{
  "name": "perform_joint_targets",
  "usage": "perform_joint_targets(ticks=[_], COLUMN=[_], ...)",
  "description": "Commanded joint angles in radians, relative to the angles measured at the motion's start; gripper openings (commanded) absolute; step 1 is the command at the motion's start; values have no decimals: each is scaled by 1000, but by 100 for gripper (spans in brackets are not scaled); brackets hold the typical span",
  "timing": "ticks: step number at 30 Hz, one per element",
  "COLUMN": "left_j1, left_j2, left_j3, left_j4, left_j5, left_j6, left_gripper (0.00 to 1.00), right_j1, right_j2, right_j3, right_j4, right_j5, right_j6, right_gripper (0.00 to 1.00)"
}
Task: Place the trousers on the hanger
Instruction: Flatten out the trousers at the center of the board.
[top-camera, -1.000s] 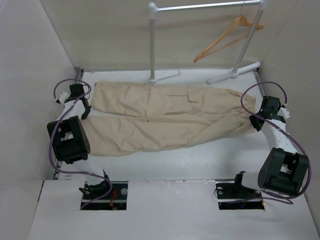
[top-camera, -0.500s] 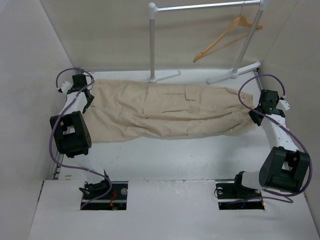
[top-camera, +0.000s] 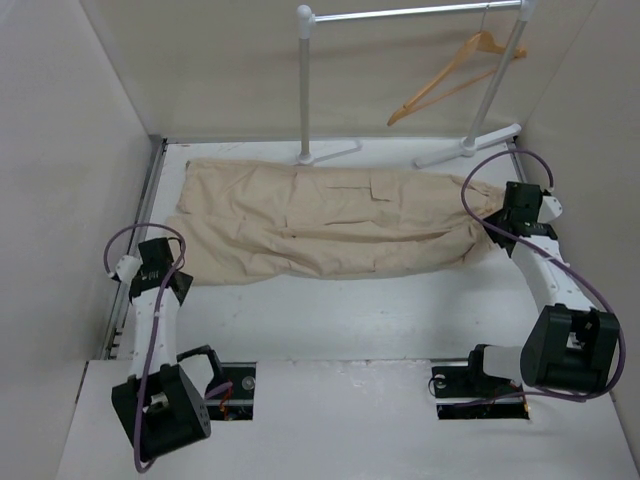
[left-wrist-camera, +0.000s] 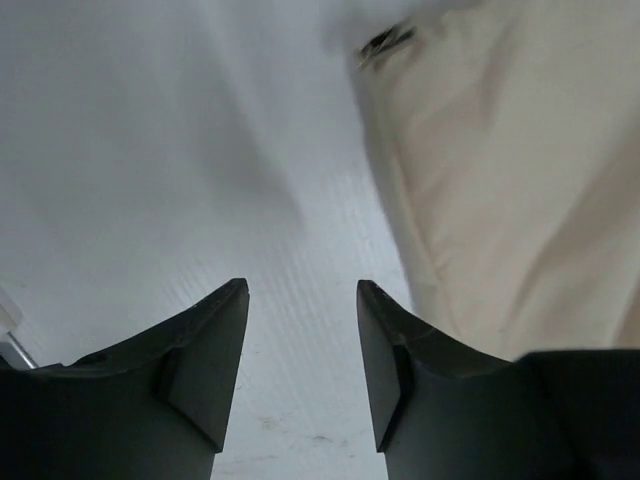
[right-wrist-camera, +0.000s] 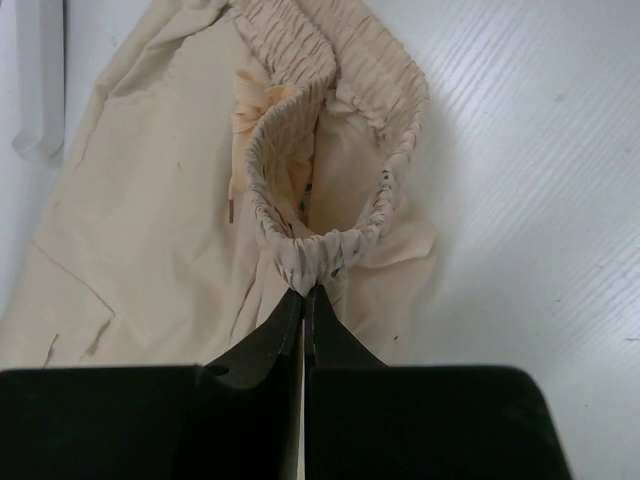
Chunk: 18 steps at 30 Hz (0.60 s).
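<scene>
Lying across the upper middle of the top view, the long beige cotton trousers (top-camera: 320, 225) are spread flat on the white table (top-camera: 350, 330), folded lengthwise so the legs are stacked. The leg ends reach toward the left of the frame and the gathered waist lies at the right. A small pocket (top-camera: 378, 190) shows on the upper layer, right of centre.

The right gripper (top-camera: 498, 224) sits at the waist end, at the right of the frame. In the right wrist view its black fingers are pressed together at the bottom centre (right-wrist-camera: 305, 292), pinching a bunched fold of the elastic waistband, which loops upward from the fingertips. A flat tan drawstring (right-wrist-camera: 236, 160) lies to the left of that loop on the cloth.

The left gripper (top-camera: 178, 285) is at the lower left of the top view, just below the near left corner of the trousers and apart from them. In the left wrist view its two dark fingers stand partly spread at the bottom of the frame (left-wrist-camera: 302, 290), with only bare table between them, and the trousers fill the right side.

The light-wood triangular hanger (top-camera: 455, 75) hangs by its thin hook from the white metal rail (top-camera: 400, 12) at the upper right, well apart from the trousers.
</scene>
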Motion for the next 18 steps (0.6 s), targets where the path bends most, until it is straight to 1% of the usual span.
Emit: perform_joint_targets(ticks=[1,4,6,7,9,11,13,15,18], left_j1=[25,30,28,26,30,34,46,51,46], left_j2=[45,128,194,232,299,336,353,349,318], left_j3=[-51,-41,-28,-22,-15,-10,25,95,223], left_j4=[83,191,248,271,306,334,343,326,222], left_j5=[92,120,135,140,150,164,170,157,79], left_j6=[-10,-19,-25,-25,-28,-39,-47,-42,-77], left_gripper=[47,49,48,47,37,24,11,5,1], right_j1=[9,9,9,9,9,2,-14,-40,-68], right_j2=[-13,-16,-21,-24,-30,-36,-56,-96,-171], right_j3=[-19,-30,-34,-38,-47,-56,-65,-73,-82], right_j4=[73,76,74,71,67,59,36,-5,-70], right_j5=[-44,-52,-54,-54,-52,-55,-60,-61,-48], right_j6=[19,19,19,19,22,22,11,5,-12], right_gripper=[0,0,0,0,0,0,0,0,0])
